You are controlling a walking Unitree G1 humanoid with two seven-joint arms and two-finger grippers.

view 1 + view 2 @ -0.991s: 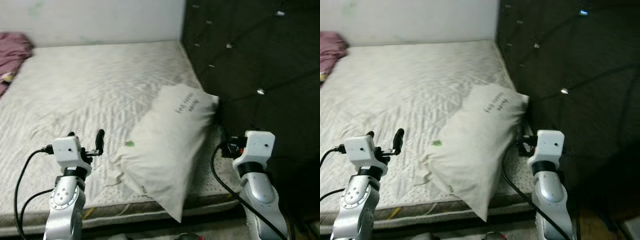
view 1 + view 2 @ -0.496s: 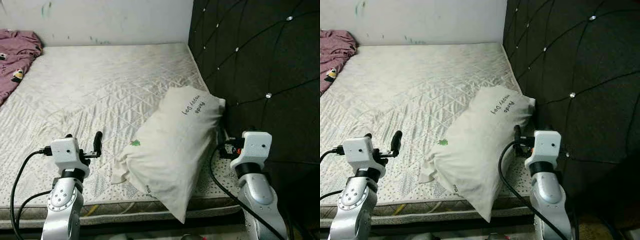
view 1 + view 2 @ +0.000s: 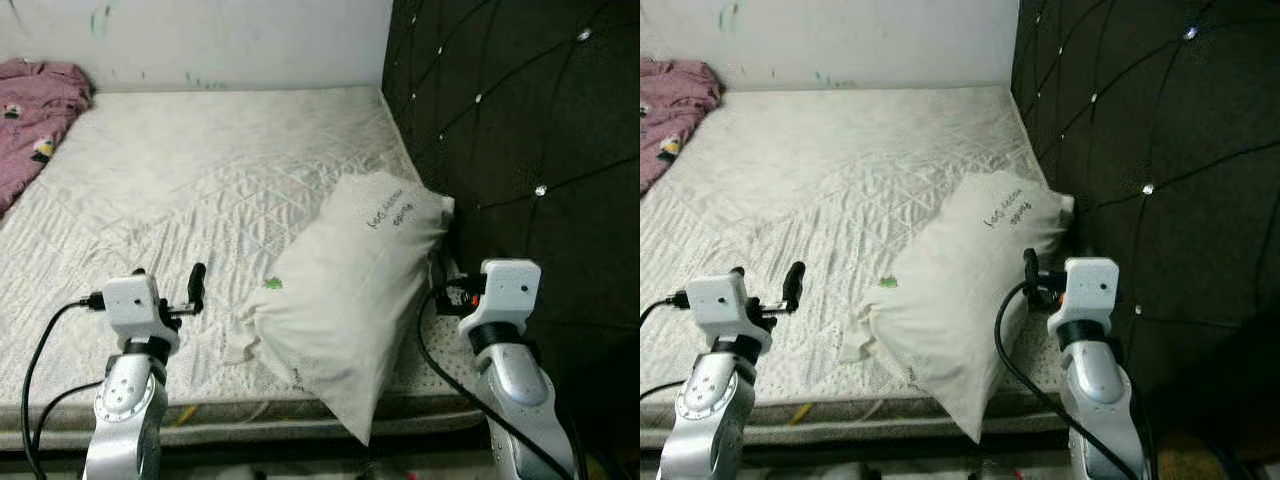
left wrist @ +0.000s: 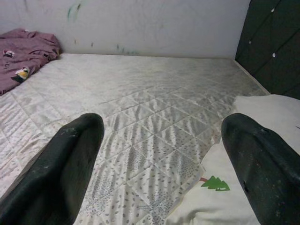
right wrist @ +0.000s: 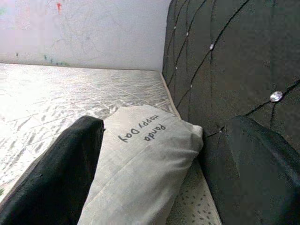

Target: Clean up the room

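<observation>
My left gripper (image 3: 197, 285) over bed's near edge, jaws released, empty. Right gripper (image 5: 159, 154) jaws released too, flanking pillow (image 3: 350, 300), which overhangs near corner by headboard (image 3: 520, 130). I'd grip pillow mid-body, lift clear, square against headboard. Pink cloth (image 3: 40, 115) at far edge, later.

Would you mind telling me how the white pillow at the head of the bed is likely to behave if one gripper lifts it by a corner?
The pillow looks plump and soft, so it would probably sag and fold rather than stay flat. It is likely light for its bulk. One corner overhangs the mattress edge, so a push toward the robot might tip it off.
</observation>
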